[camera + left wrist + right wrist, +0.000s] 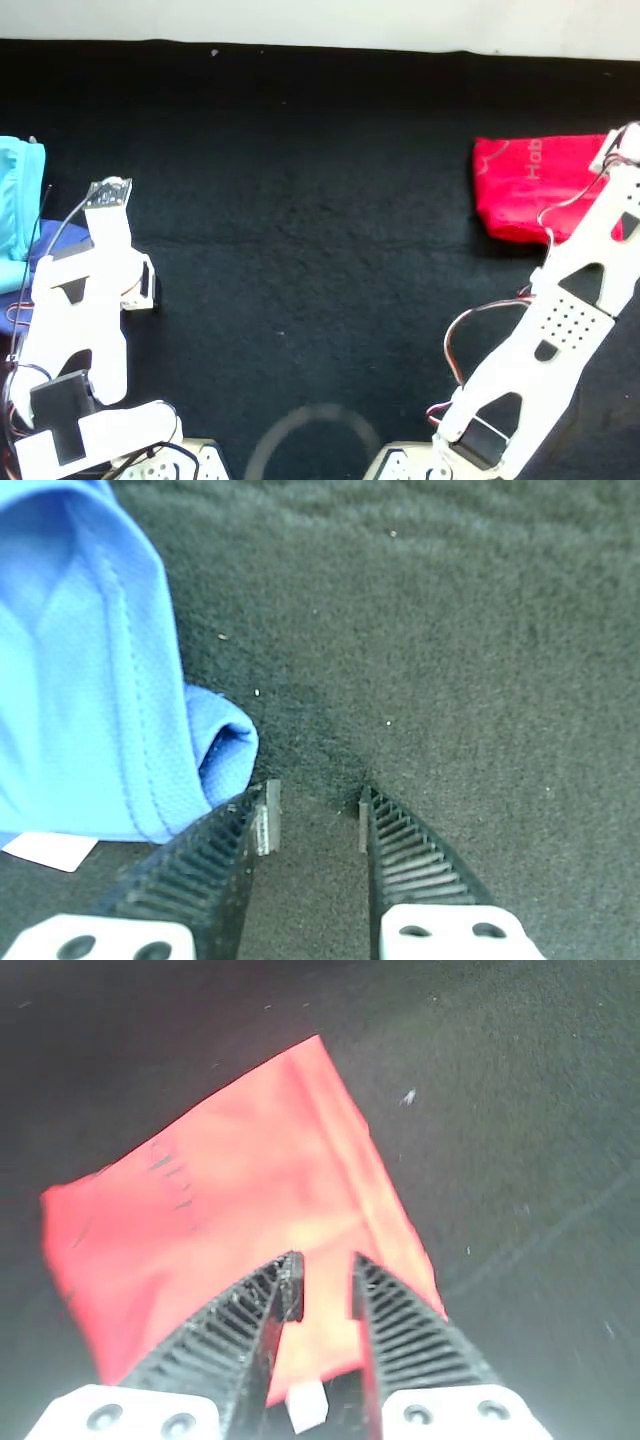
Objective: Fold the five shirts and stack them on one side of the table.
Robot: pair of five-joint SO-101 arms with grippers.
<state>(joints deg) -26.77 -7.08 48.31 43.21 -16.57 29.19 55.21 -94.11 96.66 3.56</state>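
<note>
A folded red shirt (530,185) lies at the far right of the black table; in the right wrist view the same red shirt (240,1190) spreads under my right gripper (325,1285), which hovers over its near edge, open by a narrow gap and holding nothing. That arm's tip (622,145) sits at the shirt's right side. A blue shirt (90,680) lies beside my left gripper (315,815), which is open over bare cloth, one fingertip (265,815) close to the shirt's rolled hem. A cyan shirt (18,205) rests on the blue shirt (62,243) at the left edge.
The black cloth-covered table (300,230) stretches between the two arms. A white tag (50,850) sticks out from under the blue shirt, and a small white tag (308,1405) shows between the right fingers' bases. The table's far edge meets a pale wall (320,20).
</note>
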